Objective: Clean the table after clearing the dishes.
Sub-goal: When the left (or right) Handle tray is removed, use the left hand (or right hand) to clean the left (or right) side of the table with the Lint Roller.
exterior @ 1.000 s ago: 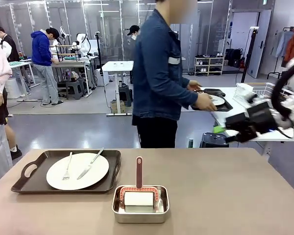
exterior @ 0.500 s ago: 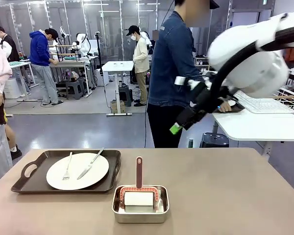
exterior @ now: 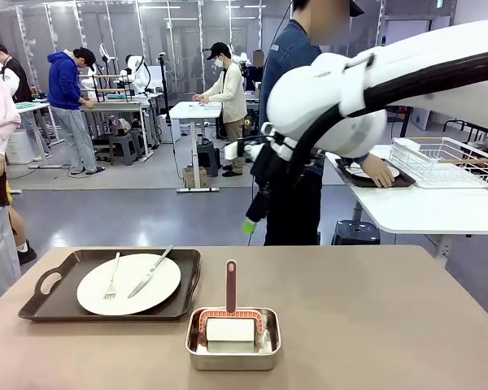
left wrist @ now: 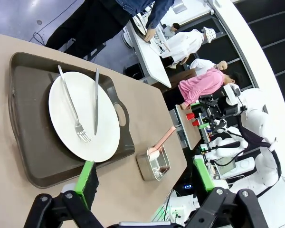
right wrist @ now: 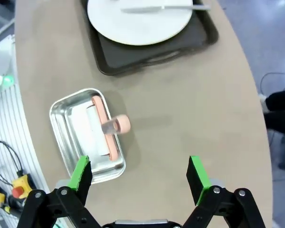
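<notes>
R gripper (right wrist: pixel 138 175) & L gripper (left wrist: pixel 146 176) both wide open, empty. Tray (exterior: pixel 187 260) rigid — grab end handle (exterior: pixel 34 302); plate (exterior: pixel 128 284) + cutlery (exterior: pixel 150 272) loose, prob. slippery — keep level.

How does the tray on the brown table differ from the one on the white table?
The near tray sits on the brown table; the far tray sits on the white table beside a wire rack. Nobody touches the near tray; the person's hand rests on the far tray. The near tray's plate shows a fork and knife; on the far tray cutlery is too small to tell. Both are dark and carry a white plate.
</notes>
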`<state>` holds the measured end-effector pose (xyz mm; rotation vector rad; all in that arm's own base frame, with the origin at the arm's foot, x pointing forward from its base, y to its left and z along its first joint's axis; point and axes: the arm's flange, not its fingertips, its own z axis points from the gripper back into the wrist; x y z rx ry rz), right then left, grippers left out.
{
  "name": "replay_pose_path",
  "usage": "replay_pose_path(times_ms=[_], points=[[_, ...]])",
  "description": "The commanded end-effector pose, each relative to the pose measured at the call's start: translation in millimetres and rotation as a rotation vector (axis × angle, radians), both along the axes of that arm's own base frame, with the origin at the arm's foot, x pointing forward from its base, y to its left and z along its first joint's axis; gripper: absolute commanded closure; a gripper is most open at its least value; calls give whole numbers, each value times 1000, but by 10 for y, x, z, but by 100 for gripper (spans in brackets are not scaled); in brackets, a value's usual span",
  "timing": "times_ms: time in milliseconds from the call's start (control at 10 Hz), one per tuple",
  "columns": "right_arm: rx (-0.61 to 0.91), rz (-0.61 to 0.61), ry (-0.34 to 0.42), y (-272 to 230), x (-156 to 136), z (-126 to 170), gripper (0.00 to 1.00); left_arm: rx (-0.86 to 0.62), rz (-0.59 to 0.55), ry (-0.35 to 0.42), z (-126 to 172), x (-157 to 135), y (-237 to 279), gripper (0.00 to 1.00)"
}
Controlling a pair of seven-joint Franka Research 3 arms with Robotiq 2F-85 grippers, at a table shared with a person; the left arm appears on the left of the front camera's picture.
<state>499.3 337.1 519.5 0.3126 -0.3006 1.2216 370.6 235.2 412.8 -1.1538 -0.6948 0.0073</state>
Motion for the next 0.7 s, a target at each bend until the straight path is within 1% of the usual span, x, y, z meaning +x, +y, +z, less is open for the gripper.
replay_pose_path(times_ms=[0,200,400,600], points=[[-53,93,21,238,193,76,0,-17,0,-16,13,-20,11,0],[-122,196,21,442,196,-38,0,-17,0,-16,13,-20,11,0],[-186,285,60,639,161,-226,0,-17,0,-16,13,-20,11,0],[-234,339,104,832,116,-426,0,-17,0,-16,13,-20,11,0]])
